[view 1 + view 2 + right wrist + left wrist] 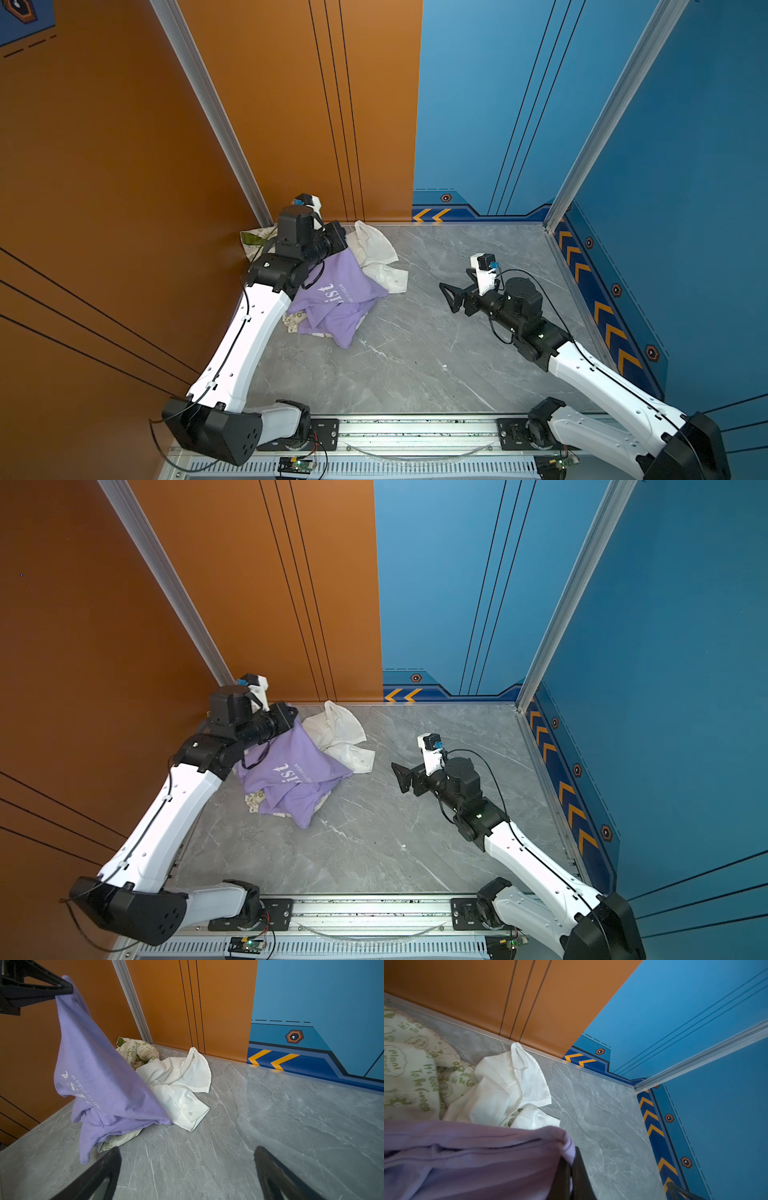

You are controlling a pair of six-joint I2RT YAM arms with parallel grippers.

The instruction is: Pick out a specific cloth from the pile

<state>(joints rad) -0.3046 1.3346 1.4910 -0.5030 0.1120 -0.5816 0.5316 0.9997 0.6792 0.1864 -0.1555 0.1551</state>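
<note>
Partly hanging cloth, pinched in left gripper, pile beneath

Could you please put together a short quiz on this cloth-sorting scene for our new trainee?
1. True or false: the left gripper is shut on an edge of the lavender cloth, holding it up.
2. The right gripper is: A) open above the table, holding nothing; B) shut on the lavender cloth; C) shut and empty.
3. Fill in: the cloth with green print lies next to the ___ shirt.
Key: 1 true; 2 A; 3 white.
</note>
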